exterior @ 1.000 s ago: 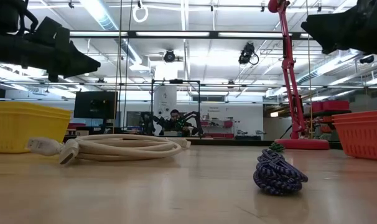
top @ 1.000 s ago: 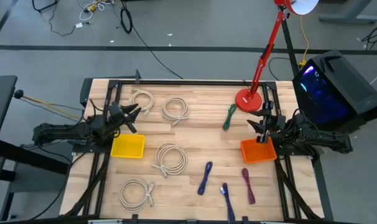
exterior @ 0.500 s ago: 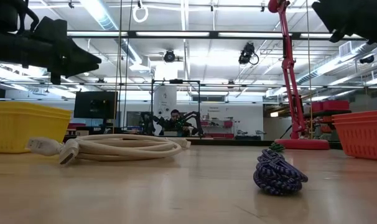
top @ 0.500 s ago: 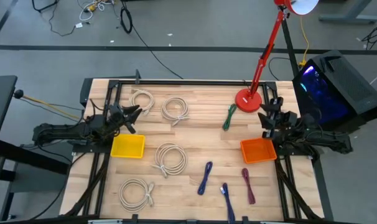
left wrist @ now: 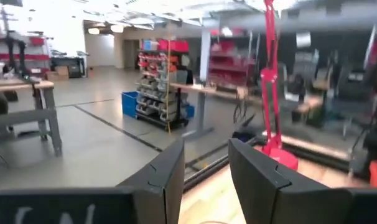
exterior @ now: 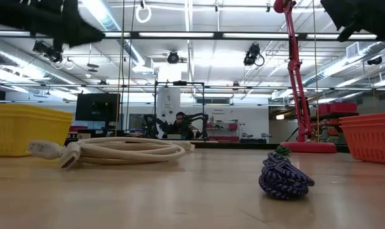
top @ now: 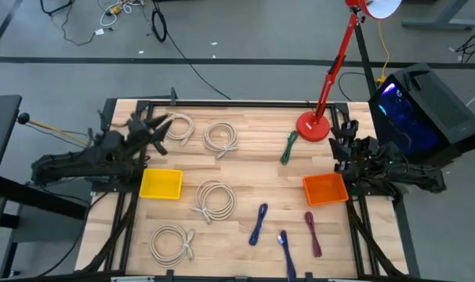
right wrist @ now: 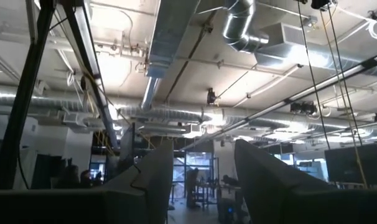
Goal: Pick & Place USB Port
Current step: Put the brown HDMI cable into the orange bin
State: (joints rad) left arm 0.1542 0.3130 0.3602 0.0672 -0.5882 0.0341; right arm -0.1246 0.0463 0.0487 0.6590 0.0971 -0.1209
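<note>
A wooden table (top: 245,168) stood in a workshop beneath a red lamp (top: 313,125). Beside the lamp's base lay the green cable (top: 290,146); the orange bin (top: 325,189) sat nearby. Both the left gripper (top: 156,125) and right gripper (top: 341,141) were open and empty.

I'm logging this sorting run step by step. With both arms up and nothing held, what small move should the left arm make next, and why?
Probably lower the left gripper onto the white cable coil just beside it. Its fingers stand open and empty, that coil is the nearest one, and the yellow bin sits close by. The right gripper waits open near the orange bin.
</note>
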